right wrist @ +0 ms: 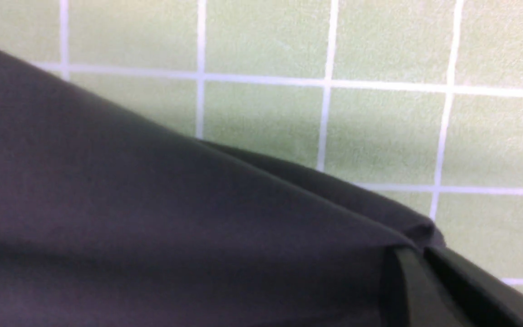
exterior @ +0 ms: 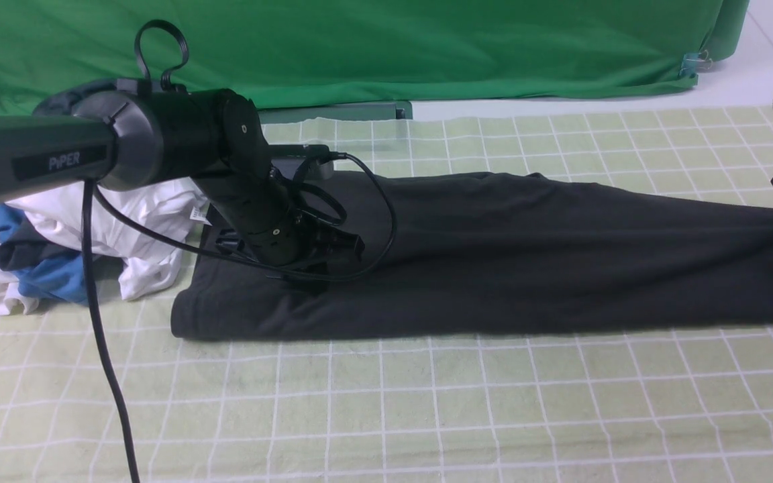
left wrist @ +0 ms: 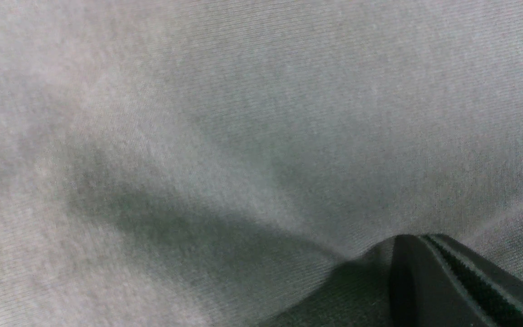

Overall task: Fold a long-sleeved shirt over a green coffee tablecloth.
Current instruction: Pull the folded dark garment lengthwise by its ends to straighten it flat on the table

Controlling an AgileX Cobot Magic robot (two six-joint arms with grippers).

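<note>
The dark shirt point(exterior: 494, 255) lies stretched across the checked tablecloth point(exterior: 561, 402), only partly folded, I judge; more folding remains. Both grippers, left point(left wrist: 418, 238) and right point(right wrist: 418, 254), seem to pinch its fabric.

Green drape point(exterior: 373, 50) hangs across back, w/ white surface point(exterior: 561, 106) below & to R.

The dark charcoal shirt point(exterior: 494, 268) is lying folded long, across the pale green, white-gridded tablecloth point(exterior: 413, 402), from nine to three o'clock.
</note>
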